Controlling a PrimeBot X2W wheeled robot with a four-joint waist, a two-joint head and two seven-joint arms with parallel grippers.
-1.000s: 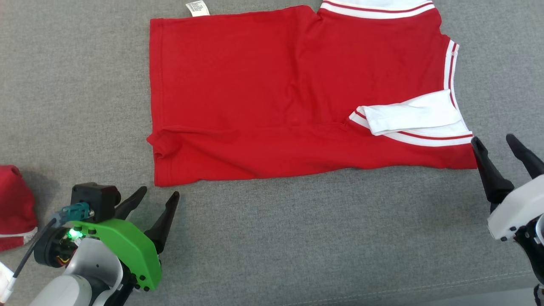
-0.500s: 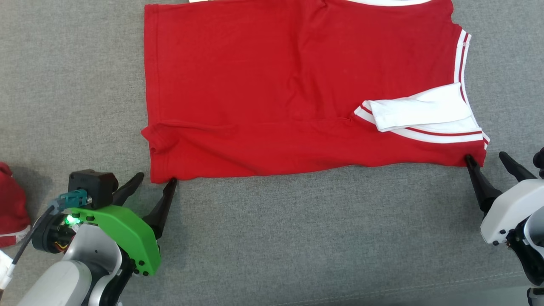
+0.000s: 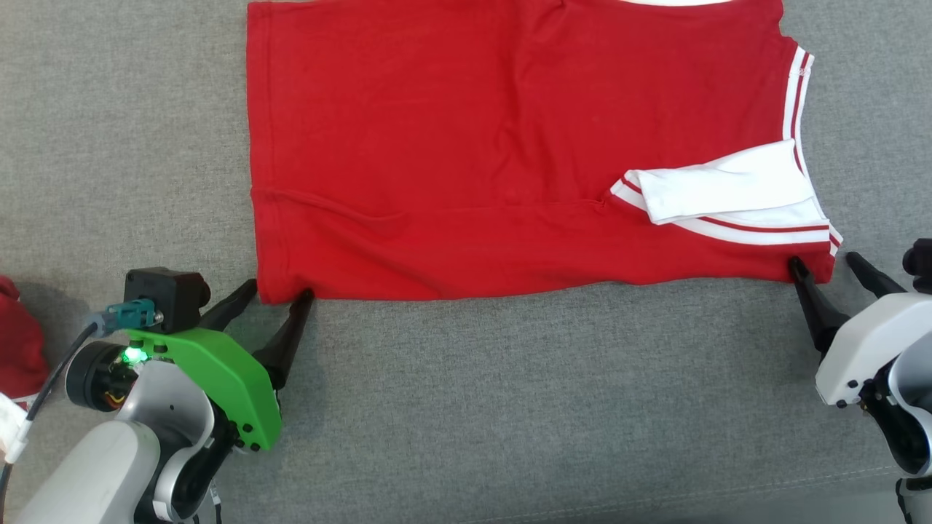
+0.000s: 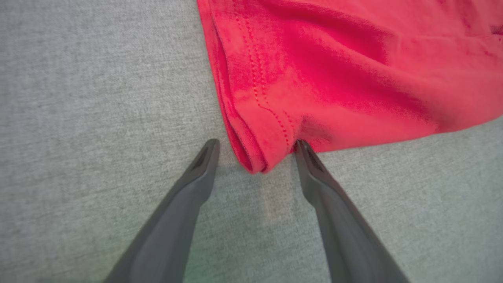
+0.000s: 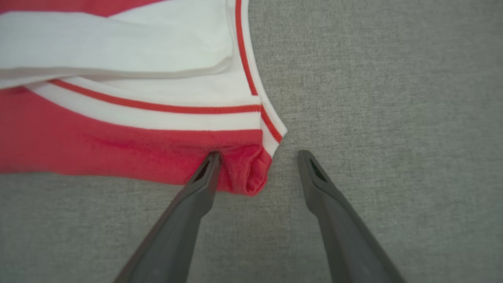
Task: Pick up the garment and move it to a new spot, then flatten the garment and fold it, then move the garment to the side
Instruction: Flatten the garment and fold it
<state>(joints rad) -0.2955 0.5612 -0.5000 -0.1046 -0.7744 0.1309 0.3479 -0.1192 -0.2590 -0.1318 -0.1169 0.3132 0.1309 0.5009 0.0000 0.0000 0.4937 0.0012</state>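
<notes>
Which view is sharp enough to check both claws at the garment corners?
Head view: sharp, evenly lit; soft shadow beside the left claw. Left wrist view: garment smeared away from its corner, green tint at the bottom. Right wrist view: mildly soft, trim readable by the right claw.

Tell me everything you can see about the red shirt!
The red shirt looks like soft knit cotton, with stitched hems and white bands carrying thin red stripes; a white flap lies folded over near its right side. It lies spread flat, mildly creased, on grey fabric. Its two near corners sit between the open fingers of the left gripper and right gripper, one fingertip of each touching its edge.
</notes>
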